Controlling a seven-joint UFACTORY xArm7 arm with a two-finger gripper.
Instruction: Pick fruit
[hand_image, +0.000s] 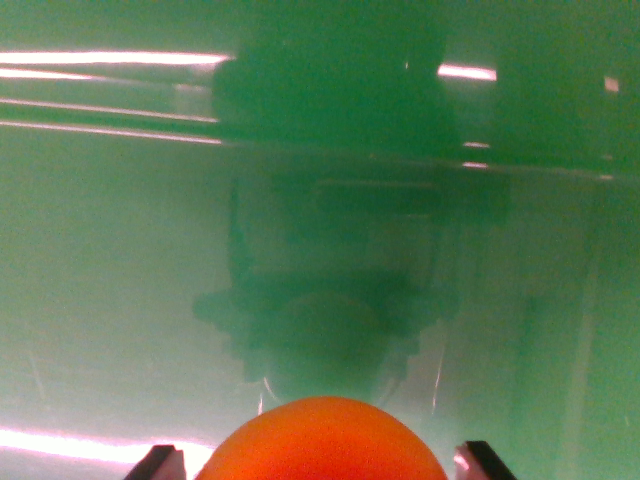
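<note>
An orange round fruit (322, 442) fills the bottom middle of the wrist view, its lower part cut off by the frame edge. The gripper (322, 462) has one dark fingertip (158, 463) at the fruit's left and the other at its right, close against its sides. The fingers look closed on the fruit, though the contact itself is out of frame. Behind it is a glossy green surface (110, 270) that shows a dark blurred reflection of the gripper and arm (330, 270).
The green surface fills the whole view. Bright streaks of reflected light (110, 58) run across the top left and along the bottom left. A horizontal seam or edge (480, 165) crosses the upper part.
</note>
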